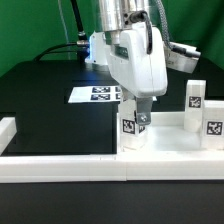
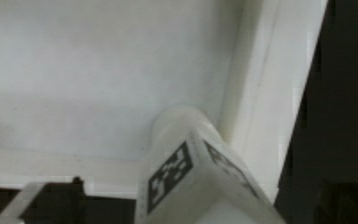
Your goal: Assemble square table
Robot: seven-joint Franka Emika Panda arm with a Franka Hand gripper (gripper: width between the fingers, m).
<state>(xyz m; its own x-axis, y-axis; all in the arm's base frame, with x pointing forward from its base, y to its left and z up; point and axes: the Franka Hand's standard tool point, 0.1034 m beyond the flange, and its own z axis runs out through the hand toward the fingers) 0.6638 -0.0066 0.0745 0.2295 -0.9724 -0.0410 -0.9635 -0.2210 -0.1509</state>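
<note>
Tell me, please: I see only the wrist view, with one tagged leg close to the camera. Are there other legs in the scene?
Observer: Yes. A second leg and a third leg stand upright toward the exterior view's right.
Operator: Where does my near leg stand?
Observer: The near leg stands upright on the white square panel, close to the panel's edge on the exterior view's left, just below the gripper.
Operator: Does anything else lie on the table?
Observer: The marker board lies flat on the black table, farther back than the gripper.
</note>
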